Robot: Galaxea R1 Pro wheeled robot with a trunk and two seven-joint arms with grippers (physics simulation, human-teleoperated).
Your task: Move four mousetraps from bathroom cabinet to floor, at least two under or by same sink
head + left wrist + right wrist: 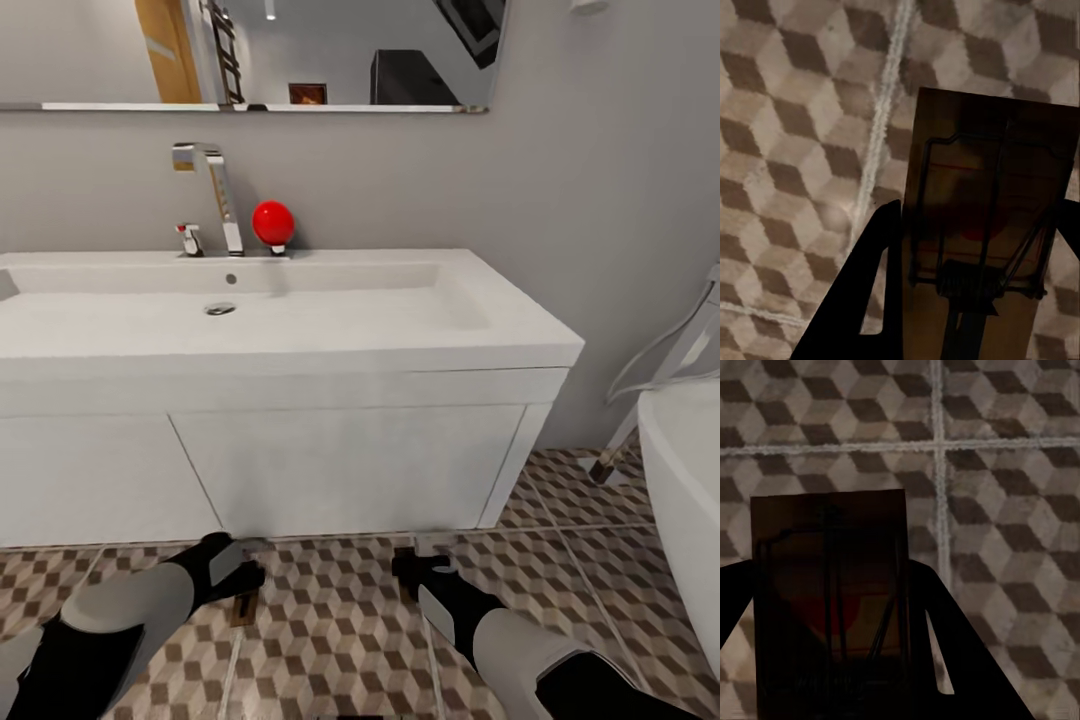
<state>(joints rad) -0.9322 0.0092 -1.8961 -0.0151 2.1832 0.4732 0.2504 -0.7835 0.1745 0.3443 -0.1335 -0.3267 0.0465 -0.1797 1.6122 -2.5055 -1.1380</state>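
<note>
Both arms reach low toward the bathroom floor (340,620) in front of the bathroom sink (300,330), a white rectangular basin on a boxy white vanity with a chrome tap (215,190) and a red ball (273,222) behind it; the floor tiles carry a brown, beige and grey cube print with thin pale grout lines.

In the left wrist view the left pincer (975,247) has its dark fingers (870,292) set close either side of a mousetrap (982,187): a flat tan wooden rectangle with a dark wire bar, a coiled spring and a dim red mark, lying in shadow; it looks gripped, and it sits above a grout line, though whether it touches the tiles I cannot tell. In the head view its lower edge (242,608) peeks out under the left pincer (240,578), near the vanity's foot.

The right pincer (829,607) likewise clamps a second mousetrap (829,555), darker still, its red patch faint between the wire legs; the fingers (960,652) flank its long sides; in the head view the right pincer (415,570) hangs just before the vanity's base.

A white bathtub (685,490) edge stands at the right.
</note>
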